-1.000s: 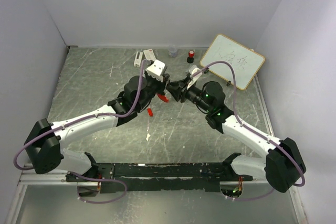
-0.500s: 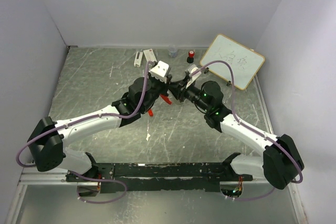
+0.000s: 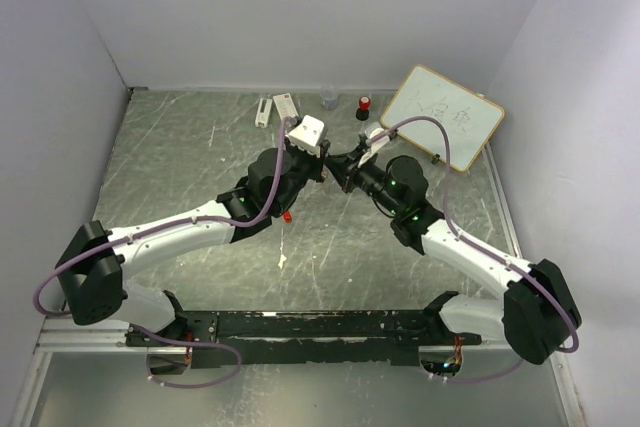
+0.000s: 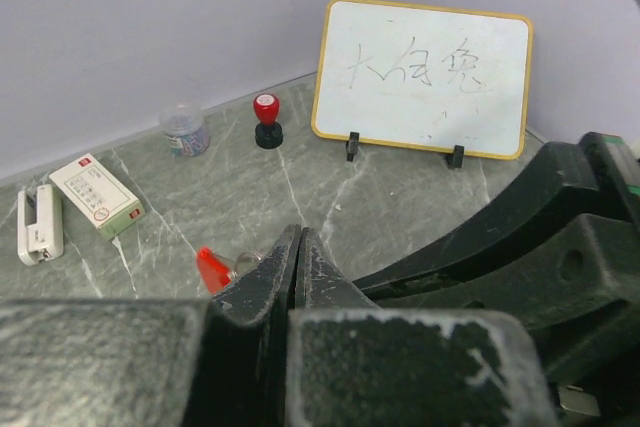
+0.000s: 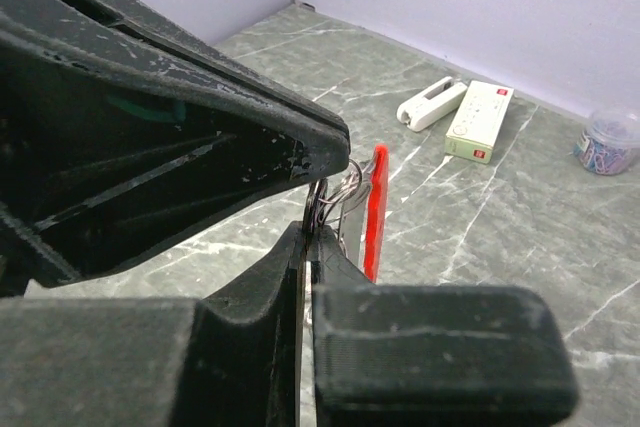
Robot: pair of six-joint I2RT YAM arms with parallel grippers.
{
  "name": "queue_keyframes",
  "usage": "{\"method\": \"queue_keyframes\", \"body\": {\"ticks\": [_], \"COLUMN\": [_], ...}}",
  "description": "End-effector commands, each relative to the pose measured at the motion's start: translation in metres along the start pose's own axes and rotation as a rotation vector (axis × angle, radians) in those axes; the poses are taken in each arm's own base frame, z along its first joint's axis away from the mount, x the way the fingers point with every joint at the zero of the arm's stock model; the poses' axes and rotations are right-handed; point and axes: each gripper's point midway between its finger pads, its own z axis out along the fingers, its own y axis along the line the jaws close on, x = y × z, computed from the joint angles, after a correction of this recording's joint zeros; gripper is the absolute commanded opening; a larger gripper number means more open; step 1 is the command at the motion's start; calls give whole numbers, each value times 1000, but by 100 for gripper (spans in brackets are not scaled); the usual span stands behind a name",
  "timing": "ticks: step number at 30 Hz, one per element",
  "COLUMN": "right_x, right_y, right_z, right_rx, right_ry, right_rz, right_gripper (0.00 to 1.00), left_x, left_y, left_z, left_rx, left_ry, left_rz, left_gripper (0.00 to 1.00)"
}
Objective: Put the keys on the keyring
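Both grippers meet tip to tip above the middle of the table. My left gripper (image 3: 320, 167) (image 4: 297, 234) is shut, and the thin silver keyring (image 5: 343, 185) hangs from its tip. My right gripper (image 3: 336, 173) (image 5: 320, 225) comes in level from the right and is shut on the ring's wires. The ring's red fob (image 5: 375, 209) (image 4: 210, 269) hangs straight down beside the jaws. One small key with a red tag (image 3: 287, 215) lies on the table under the left arm.
A whiteboard (image 3: 443, 115) (image 4: 425, 77) stands at the back right. Along the back wall are a red-capped stamp (image 3: 363, 104) (image 4: 266, 120), a jar of clips (image 3: 329, 97) (image 4: 185, 129), a small box (image 3: 285, 103) (image 5: 478, 120) and a white stapler (image 3: 263, 111) (image 5: 432, 103).
My right gripper has closed onto the keyring. The left gripper has shifted slightly to the right with the ring, and the red fob now barely shows from above.
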Motion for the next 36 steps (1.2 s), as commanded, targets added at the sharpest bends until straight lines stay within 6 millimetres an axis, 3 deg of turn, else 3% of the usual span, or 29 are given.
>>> {"method": "queue_keyframes", "body": {"ticks": [1,4,8,11,23,34,36], "right_x": [-21,-24,-23,-23,-32,-30,-30], "right_y": [2,2,-3,-7,-24,-22,-22], "right_z": [-11,-13,-14,-14,-14,-10,-9], "right_rx": [17,24,47,59,12,-47,-51], "right_ry": [-61,-46,-9,5,2,35,35], "right_rz": [6,25,67,108,277,360,361], "right_gripper": [0,0,0,0,0,0,0], "left_x": [-22,-20,-25,-30,-26,-18,-19], "left_y": [1,3,9,18,65,114,115], "left_z": [6,8,7,1,-50,-57,-55], "left_rx": [-35,-52,-80,-109,-213,-369,-358], "left_ry": [-62,-54,-66,-81,-171,-131,-131], "left_rz": [11,28,34,37,10,-41,-43], "left_gripper": [7,12,51,68,69,70,65]}}
